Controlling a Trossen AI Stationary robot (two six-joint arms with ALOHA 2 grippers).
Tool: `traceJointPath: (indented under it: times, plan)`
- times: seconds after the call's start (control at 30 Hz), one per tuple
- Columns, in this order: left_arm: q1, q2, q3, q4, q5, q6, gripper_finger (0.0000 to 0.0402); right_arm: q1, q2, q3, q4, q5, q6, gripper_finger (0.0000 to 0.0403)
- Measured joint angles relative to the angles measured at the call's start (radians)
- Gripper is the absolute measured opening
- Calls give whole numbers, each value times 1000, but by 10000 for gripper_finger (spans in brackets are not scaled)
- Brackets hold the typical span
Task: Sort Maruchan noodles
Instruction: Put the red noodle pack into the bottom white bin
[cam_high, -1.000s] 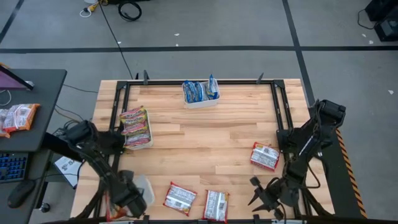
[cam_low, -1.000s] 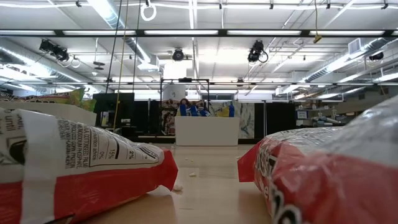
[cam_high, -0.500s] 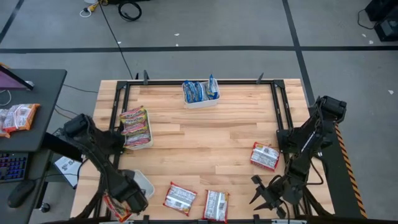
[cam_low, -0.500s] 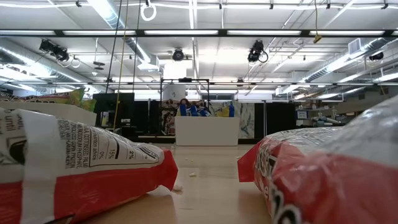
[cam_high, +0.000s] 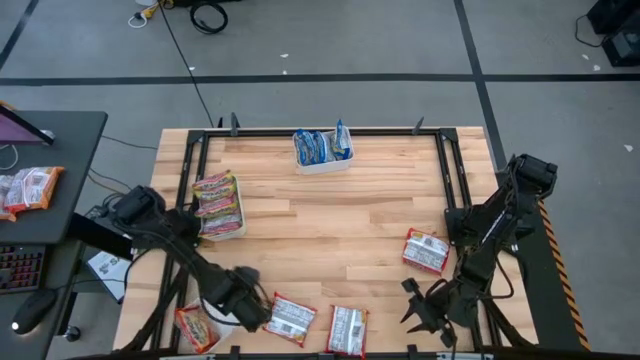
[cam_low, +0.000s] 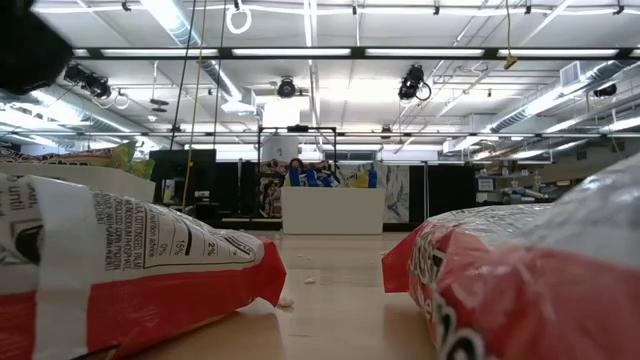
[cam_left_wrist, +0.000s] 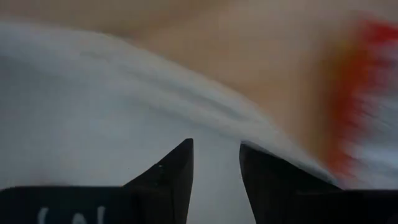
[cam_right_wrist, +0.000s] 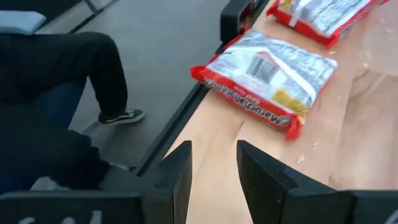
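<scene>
Red-white Maruchan noodles (cam_high: 289, 318) lie near our left gripper (cam_high: 250, 308), fingers parted, empty. Only the right wrist view shows a person's shoe (cam_right_wrist: 118, 116); right gripper (cam_high: 425, 312), fingers apart, hovers empty.

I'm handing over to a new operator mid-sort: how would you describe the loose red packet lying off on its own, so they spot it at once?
Start at the wooden table and go to its right side, near the right arm's base. There a red-and-white noodle packet lies flat and alone. The other two loose red packets lie close together along the near edge, and the rest sit in white trays.
</scene>
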Motion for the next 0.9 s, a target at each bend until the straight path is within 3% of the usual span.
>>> traceJointPath:
  times: [0.1, 0.3, 0.47, 0.57, 0.67, 0.73, 0.8, 0.9]
  plan:
    - [5, 2, 1, 171, 43, 109, 134, -15, 0, 0, -1, -42, 0, 132]
    - [-36, 1, 10, 212, 361, 30, 134, -41, 0, 0, -32, -101, 5, 132]
    - [-68, -35, 111, 144, 400, -111, 134, -41, -2, 0, -104, -100, -16, 132]
    - [-70, -40, 242, 52, 323, -168, 134, -31, -18, 0, -165, -93, -28, 132]
    - [-71, -31, 381, -60, 101, -157, 134, -3, -40, 0, -203, -46, -46, 132]
    - [-66, -4, 443, -81, -97, -76, 134, 23, -52, 0, -213, -1, -73, 132]
    - [-49, 39, 483, -88, -231, 51, 134, 58, -61, 0, -213, 51, -108, 132]
    - [-10, 137, 531, -68, -290, 246, 134, 110, -69, 0, -203, 138, -172, 132]
